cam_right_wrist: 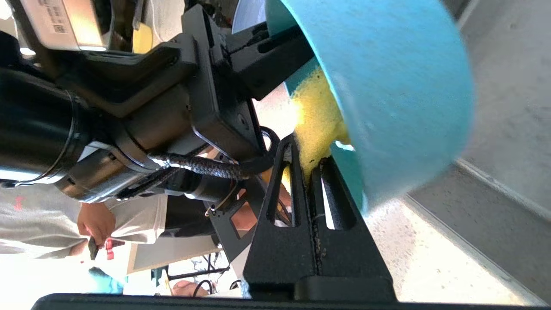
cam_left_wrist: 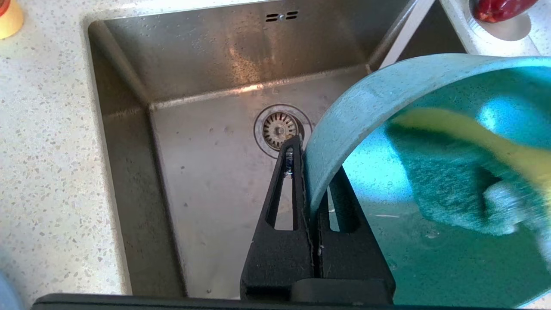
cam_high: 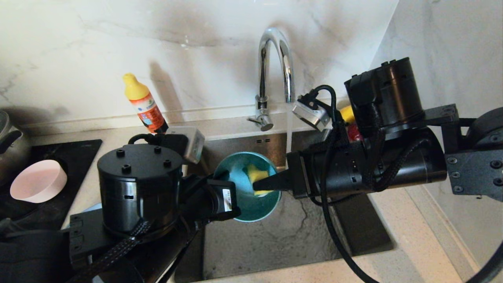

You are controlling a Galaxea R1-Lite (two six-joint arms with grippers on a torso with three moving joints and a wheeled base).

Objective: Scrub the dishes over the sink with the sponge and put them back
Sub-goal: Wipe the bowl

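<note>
Over the steel sink (cam_high: 283, 236) my left gripper (cam_high: 235, 214) (cam_left_wrist: 312, 172) is shut on the rim of the teal bowl (cam_high: 251, 206) (cam_left_wrist: 357, 107) (cam_right_wrist: 387, 86), which is tipped on its side. From the right, my right gripper (cam_high: 263, 184) (cam_right_wrist: 306, 155) is shut on the yellow sponge (cam_high: 257, 173) (cam_left_wrist: 473, 133) (cam_right_wrist: 316, 116) and presses it inside the bowl. A thin stream of water (cam_high: 289, 129) runs from the chrome tap (cam_high: 275, 59) just behind the bowl. The pale pink bowl (cam_high: 37, 181) sits at the far left. A grey-blue sliver of the plate (cam_high: 89, 207) shows under my left arm.
The pink bowl rests on a black hob (cam_high: 59, 157), with a pot (cam_high: 8, 145) behind it. A yellow-capped soap bottle (cam_high: 143, 103) stands on the counter behind the sink. The drain strainer (cam_left_wrist: 280, 128) lies below the bowl. A red fruit (cam_left_wrist: 499, 8) sits on a white dish at the back right.
</note>
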